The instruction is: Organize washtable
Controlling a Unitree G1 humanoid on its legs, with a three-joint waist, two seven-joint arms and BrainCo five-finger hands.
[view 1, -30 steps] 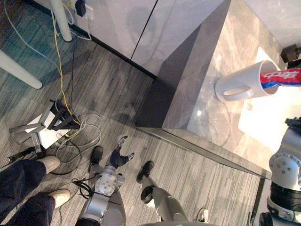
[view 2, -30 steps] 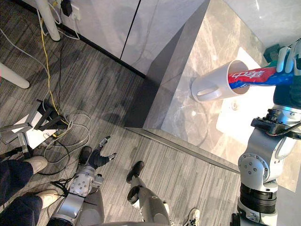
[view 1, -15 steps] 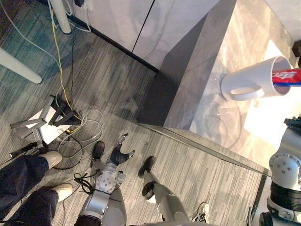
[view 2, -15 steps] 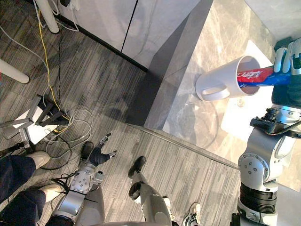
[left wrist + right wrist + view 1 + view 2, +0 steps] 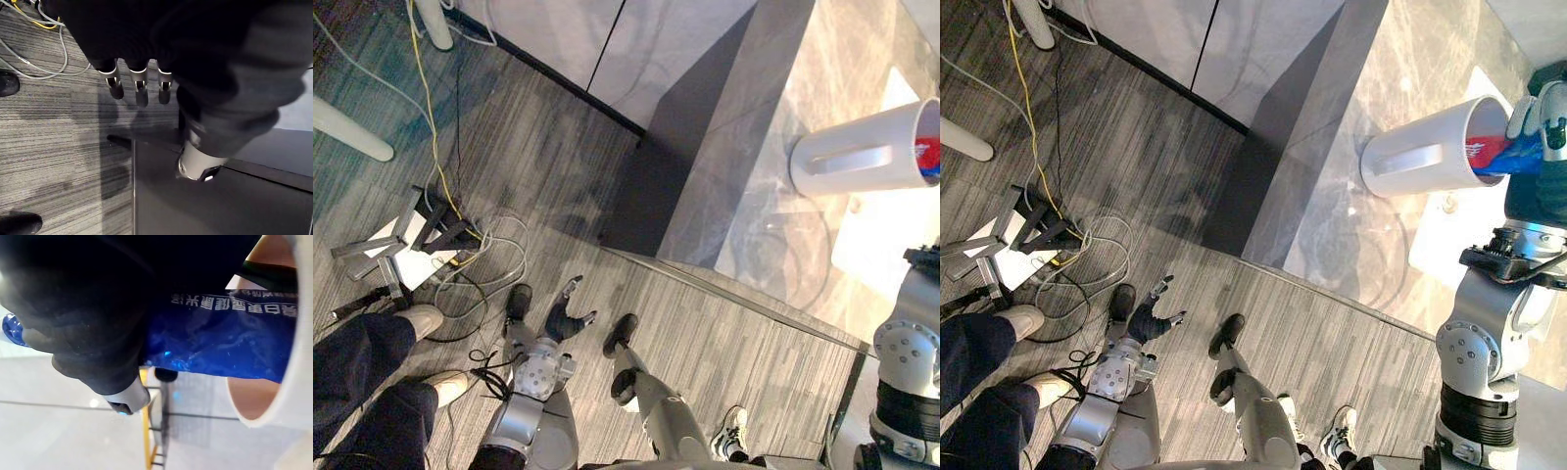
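A white mug (image 5: pixel 1425 157) with a handle stands on the grey marble washtable (image 5: pixel 764 245). A blue and red toothpaste tube (image 5: pixel 1494 152) reaches into the mug's mouth, and my right hand (image 5: pixel 1540 106) is opening on its outer end. The right wrist view has the blue tube (image 5: pixel 220 342) running from under my thumb (image 5: pixel 122 399) into the mug's rim (image 5: pixel 288 406). My left hand (image 5: pixel 564 319) hangs low over the floor beside the washtable, fingers (image 5: pixel 139 88) relaxed and holding nothing.
A white sink is set in the washtable by the mug. A person's legs (image 5: pixel 362 377) stand at the lower left. Cables and a metal bracket (image 5: pixel 421 240) lie on the carpeted floor. Grey cabinet doors (image 5: pixel 607 39) line the far side.
The whole picture has shifted, so the camera moved. The tube has gone deeper into the mug, with less of it showing outside the rim. The left hand has stayed put.
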